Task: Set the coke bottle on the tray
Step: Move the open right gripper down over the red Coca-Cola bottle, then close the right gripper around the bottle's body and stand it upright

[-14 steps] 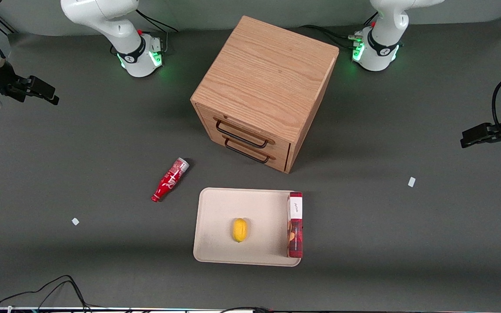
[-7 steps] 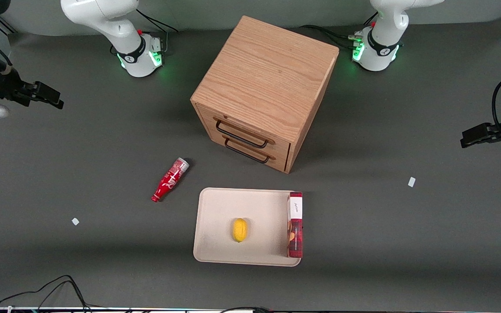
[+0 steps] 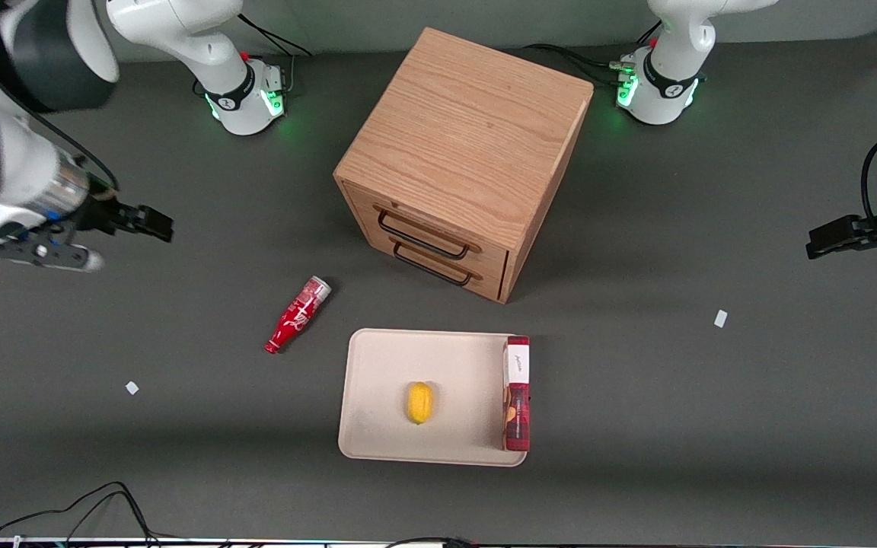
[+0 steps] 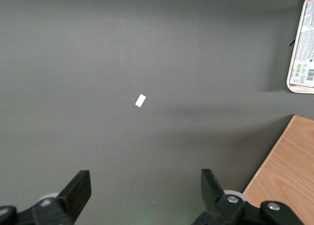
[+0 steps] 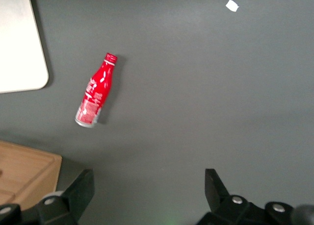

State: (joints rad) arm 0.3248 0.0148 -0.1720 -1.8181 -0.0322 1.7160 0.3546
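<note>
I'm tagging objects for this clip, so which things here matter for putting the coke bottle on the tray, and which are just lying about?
Part of the job:
- coke bottle, lying on its side on the table beside the tray
- tray
- gripper, open, above the table toward the working arm's end

Just lying about:
- lemon, on the tray
- red box, along the tray's edge
- wooden drawer cabinet

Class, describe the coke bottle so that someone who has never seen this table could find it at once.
Start at the wooden drawer cabinet; in front of it lies the tray. The coke bottle lies on its side on the table beside the tray, toward the working arm's end, with the open gripper up above the table farther out. Unlike the red box on the tray, it is contoured, with white script and a narrow neck.
</note>
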